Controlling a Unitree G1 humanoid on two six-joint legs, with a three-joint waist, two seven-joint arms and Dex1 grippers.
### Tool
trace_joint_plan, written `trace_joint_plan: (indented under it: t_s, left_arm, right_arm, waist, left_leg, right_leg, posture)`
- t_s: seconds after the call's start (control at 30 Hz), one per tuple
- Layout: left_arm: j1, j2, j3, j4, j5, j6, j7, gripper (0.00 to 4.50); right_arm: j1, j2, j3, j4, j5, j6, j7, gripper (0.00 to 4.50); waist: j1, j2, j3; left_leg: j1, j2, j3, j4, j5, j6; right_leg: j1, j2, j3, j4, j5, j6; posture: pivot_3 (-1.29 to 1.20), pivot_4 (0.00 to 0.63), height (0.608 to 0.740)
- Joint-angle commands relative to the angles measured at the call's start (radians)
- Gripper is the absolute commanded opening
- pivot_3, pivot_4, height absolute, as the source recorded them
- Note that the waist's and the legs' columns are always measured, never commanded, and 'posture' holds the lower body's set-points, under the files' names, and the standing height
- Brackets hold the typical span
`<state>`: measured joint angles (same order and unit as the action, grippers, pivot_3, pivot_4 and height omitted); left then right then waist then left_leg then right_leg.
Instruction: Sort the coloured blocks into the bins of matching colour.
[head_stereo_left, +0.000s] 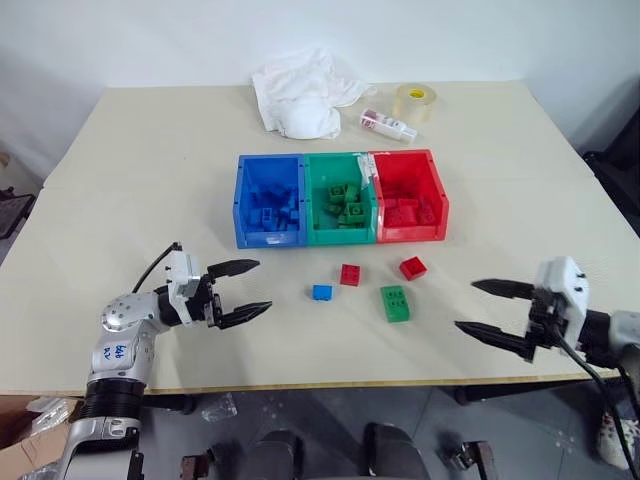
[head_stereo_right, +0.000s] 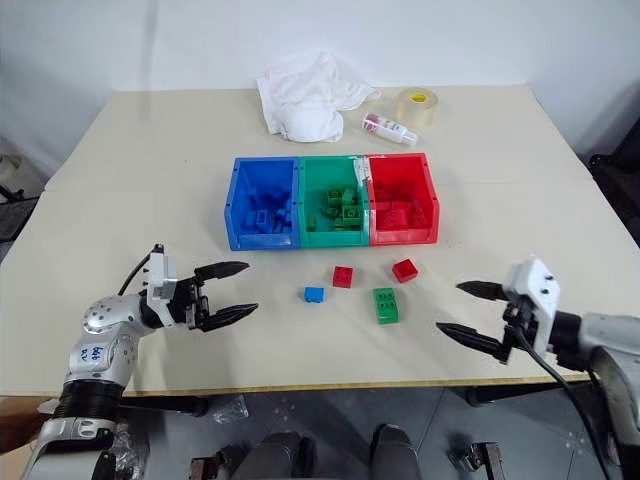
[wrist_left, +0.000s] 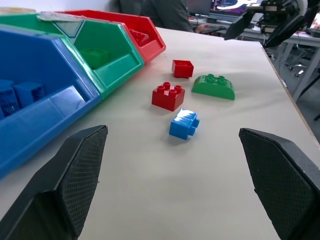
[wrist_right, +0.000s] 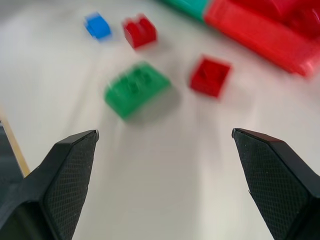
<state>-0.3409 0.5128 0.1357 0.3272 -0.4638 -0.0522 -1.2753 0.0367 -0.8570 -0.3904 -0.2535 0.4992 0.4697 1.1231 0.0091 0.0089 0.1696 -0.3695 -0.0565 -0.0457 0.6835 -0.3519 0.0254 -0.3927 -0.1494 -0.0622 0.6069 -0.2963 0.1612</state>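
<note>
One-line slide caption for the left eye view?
Both end effectors, left and right, open and empty; four bricks loose on the table before the blue, green and red bins.

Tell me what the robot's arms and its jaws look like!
Each arm is silver-grey metal with a white block at the wrist. The left gripper and right gripper each have two long, pointed black fingers with a fine grid pattern on the inside. Thin black cables loop by both wrists. The left arm carries a white sticker with blue writing.
</note>
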Motion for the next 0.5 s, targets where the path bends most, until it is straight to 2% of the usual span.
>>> trace_joint_plan:
  t_s: [0.03, 0.23, 0.5]
  left_arm:
    - [-0.016, 0.006, 0.013, -0.012, -0.02, -0.013, -0.019, 4.5]
    - [-0.021, 0.005, 0.014, -0.017, -0.017, -0.009, -0.016, 4.5]
    - [0.021, 0.019, 0.03, -0.065, -0.024, 0.007, 0.001, 4.5]
  right_arm:
    - [-0.054, 0.0, 0.023, -0.03, 0.006, 0.025, -0.065, 4.47]
    - [-0.223, 0.078, 0.188, 0.065, -0.063, 0.052, -0.18, 4.47]
    - [-0.459, 0.199, 0.355, 0.371, -0.186, -0.046, -0.218, 4.47]
  waist:
    - [-0.001, 0.0, 0.0]
    - [-0.004, 0.0, 0.0]
    - [-0.01, 0.0, 0.0]
  left_leg:
    - [0.0, 0.0, 0.0, 0.0, 0.0, 0.0]
    - [0.0, 0.0, -0.001, 0.0, 0.0, 0.0]
    - [-0.001, -0.001, -0.002, 0.0, 0.0, 0.0]
  right_leg:
    - [0.0, 0.0, 0.0, 0.0, 0.0, 0.0]
    - [-0.001, 0.0, 0.0, 0.0, 0.0, 0.0]
    - [-0.001, 0.0, -0.001, 0.001, 0.0, 0.0]
  posture:
    - [0.0, 0.15, 0.74]
    - [0.0, 0.15, 0.74]
    - [0.0, 0.15, 0.74]
